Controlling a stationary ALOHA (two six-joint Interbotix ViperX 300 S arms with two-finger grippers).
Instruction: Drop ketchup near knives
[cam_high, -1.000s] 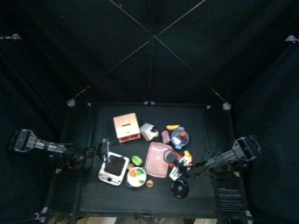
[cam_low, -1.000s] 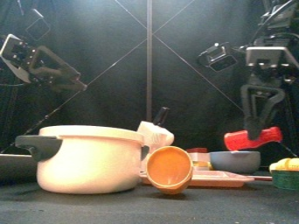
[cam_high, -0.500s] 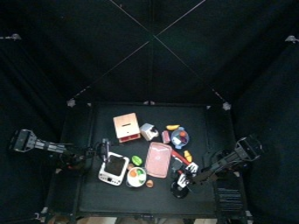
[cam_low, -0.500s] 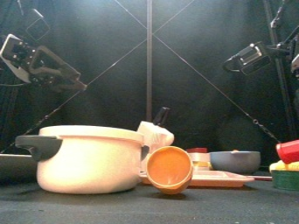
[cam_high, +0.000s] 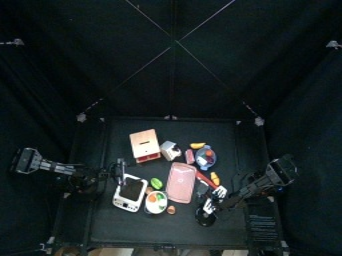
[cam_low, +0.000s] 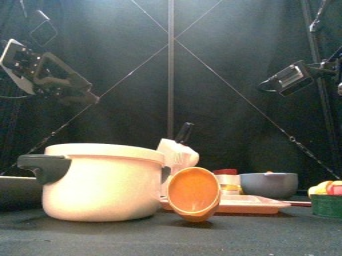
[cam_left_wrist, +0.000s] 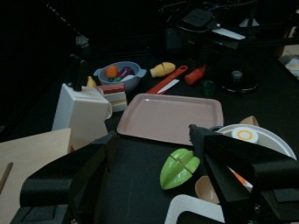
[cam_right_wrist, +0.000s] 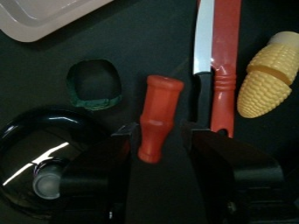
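The red ketchup bottle (cam_right_wrist: 158, 118) lies flat on the black table, right alongside a red-handled knife (cam_right_wrist: 219, 61). My right gripper (cam_right_wrist: 170, 133) hovers over it with both jaws spread wider than the bottle, touching neither side. From above, the right gripper (cam_high: 218, 200) is near the table's front right. The same knife (cam_left_wrist: 187, 77) shows in the left wrist view, beyond the pink tray (cam_left_wrist: 176, 118). My left gripper (cam_left_wrist: 152, 140) rests open with nothing in it, at the table's left side (cam_high: 94, 183). The ketchup is partly in sight at the front view's right edge.
A yellow corn cob (cam_right_wrist: 271, 74) lies on the knife's other side. A green ring (cam_right_wrist: 93, 79) and a shiny black pot (cam_right_wrist: 41, 162) lid are beside the ketchup. A white pot (cam_low: 100, 180) and orange cup (cam_low: 191, 190) stand at the front, a blue bowl at the back.
My right gripper carried the ketchup down and to the right, to the front view's right edge. Its jaws have spread and the bottle now lies on the table.
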